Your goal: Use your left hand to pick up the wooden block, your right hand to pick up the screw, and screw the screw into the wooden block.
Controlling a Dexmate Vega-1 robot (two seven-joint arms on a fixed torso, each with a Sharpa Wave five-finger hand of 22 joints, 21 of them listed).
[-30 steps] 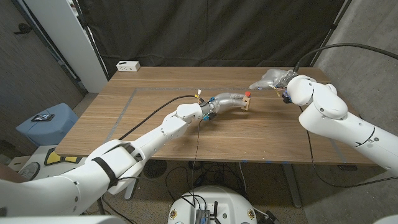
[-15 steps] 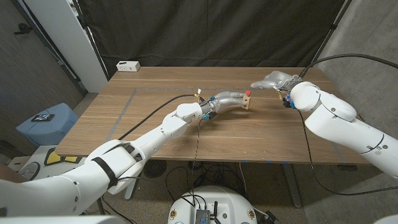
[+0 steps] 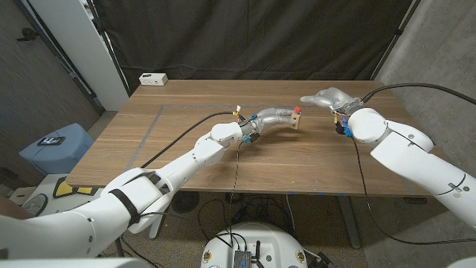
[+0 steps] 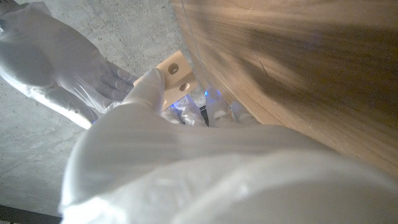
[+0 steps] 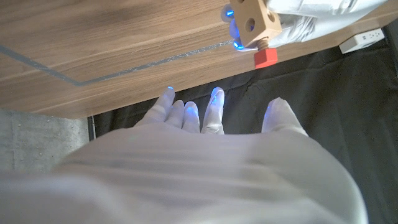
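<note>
Over the last second the right arm has swung in and lower across the table's right side, while its right hand stays near the far edge, fingers spread and holding nothing. Its own wrist camera shows those fingers splayed apart, pointing toward the block. Across from it, the left hand hasn't budged: it grips the wooden block near the middle of the wooden table, fingers wrapped round the lower part. A red-headed screw stands at the block's top, already seated in it; from the right wrist its red head juts from the block's end. Two round holes show on the block's face. A white power strip lies at the far left corner.
</note>
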